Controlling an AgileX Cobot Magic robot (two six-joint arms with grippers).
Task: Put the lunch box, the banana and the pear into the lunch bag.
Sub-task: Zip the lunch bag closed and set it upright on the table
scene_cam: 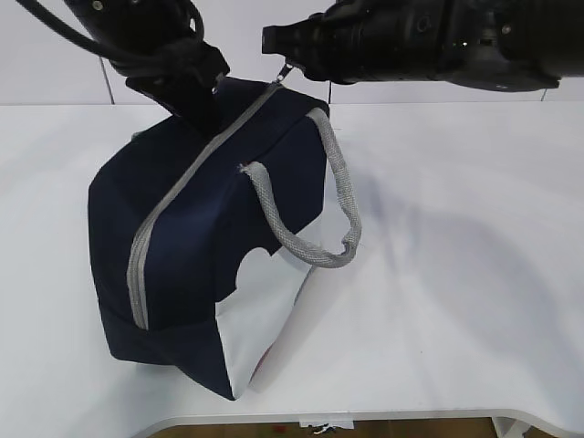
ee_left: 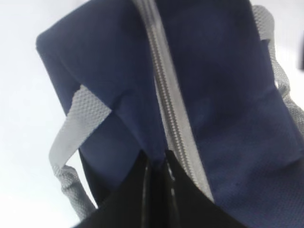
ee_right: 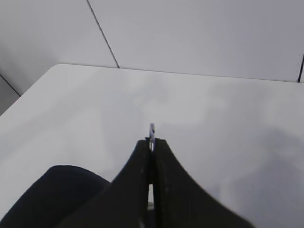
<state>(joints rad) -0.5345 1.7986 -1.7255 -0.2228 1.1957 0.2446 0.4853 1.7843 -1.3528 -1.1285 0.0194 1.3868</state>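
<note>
Lunch bag (scene_cam: 196,246) is sitting on the white table (scene_cam: 456,274), its grey zipper (scene_cam: 182,196) running closed along the top; we are seeing 2 grey handles (scene_cam: 306,242) hanging at the sides; left gripper (ee_left: 156,159) is pinching navy fabric beside the zipper's far end, jaws pressed together; right gripper (ee_right: 152,142) is clamping the metal pull (ee_right: 152,129), jaws tight on it.

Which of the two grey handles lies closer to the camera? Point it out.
The handle looping over the white side panel; the other handle sits on the lunch bag's far side.
</note>
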